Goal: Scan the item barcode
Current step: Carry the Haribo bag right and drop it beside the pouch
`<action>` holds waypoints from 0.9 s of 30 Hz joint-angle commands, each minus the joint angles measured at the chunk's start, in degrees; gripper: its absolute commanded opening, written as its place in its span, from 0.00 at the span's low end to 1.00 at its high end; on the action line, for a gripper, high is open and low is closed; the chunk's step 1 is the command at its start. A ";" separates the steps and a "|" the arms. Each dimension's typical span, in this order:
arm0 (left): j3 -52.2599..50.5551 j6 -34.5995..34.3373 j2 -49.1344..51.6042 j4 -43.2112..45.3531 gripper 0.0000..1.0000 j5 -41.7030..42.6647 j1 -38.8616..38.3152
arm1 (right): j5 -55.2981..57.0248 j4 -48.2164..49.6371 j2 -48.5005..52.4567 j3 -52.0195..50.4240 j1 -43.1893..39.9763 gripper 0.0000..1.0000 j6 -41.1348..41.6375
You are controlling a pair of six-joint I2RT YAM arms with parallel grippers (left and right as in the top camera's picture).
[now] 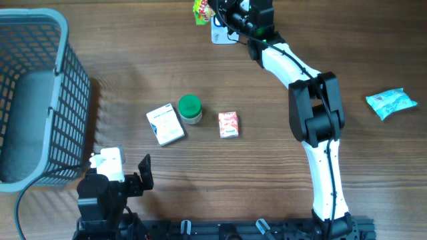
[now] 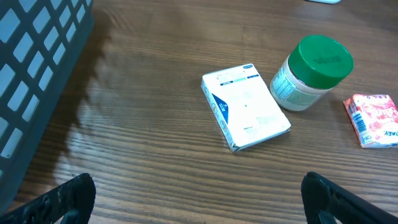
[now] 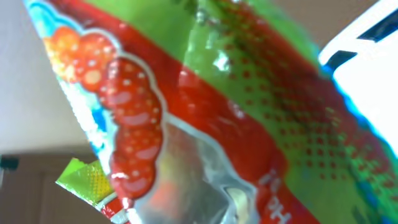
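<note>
Clenching the snack packet, likely light, limp and slippery, right jaws suit its sealed edge; left jaws gape.

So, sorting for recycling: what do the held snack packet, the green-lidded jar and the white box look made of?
Snack packet: glossy plastic film, probably foil-lined; it crinkles and shows silvery glare. Jar: likely plastic, smooth white body, matte green lid. White box: apparently thin printed cardboard, with crisp folded edges.
</note>
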 commanded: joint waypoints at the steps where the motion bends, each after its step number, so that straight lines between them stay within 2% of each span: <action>1: -0.35 0.26 -0.37 0.11 1.00 0.66 0.26 | -6.60 -1.51 -0.13 2.84 0.55 0.04 -6.23; 4: -0.35 0.26 -0.37 0.13 1.00 0.66 0.26 | -7.43 -13.11 -5.25 2.84 0.17 0.05 -14.71; 7: -0.37 0.26 -0.37 0.11 1.00 0.66 0.26 | 0.17 -33.81 -15.21 2.82 -0.94 0.05 -24.11; 12: -0.37 0.26 -0.37 0.13 1.00 0.66 0.26 | 10.97 -61.96 -29.68 2.82 -6.03 0.04 -26.51; 15: -0.37 0.26 -0.37 0.13 1.00 0.66 0.26 | 20.94 -77.46 -33.92 2.82 -12.28 0.04 -27.02; 18: -0.37 0.26 -0.37 0.11 1.00 0.66 0.26 | 30.27 -90.51 -34.10 2.71 -20.92 0.04 -26.99; 23: -0.37 0.26 -0.37 0.13 1.00 0.66 0.26 | 47.50 -94.42 -33.88 -1.51 -32.46 0.04 -26.91; 27: -0.35 0.26 -0.37 0.11 1.00 0.66 0.26 | 58.58 -93.02 -33.22 -8.98 -42.05 0.04 -22.40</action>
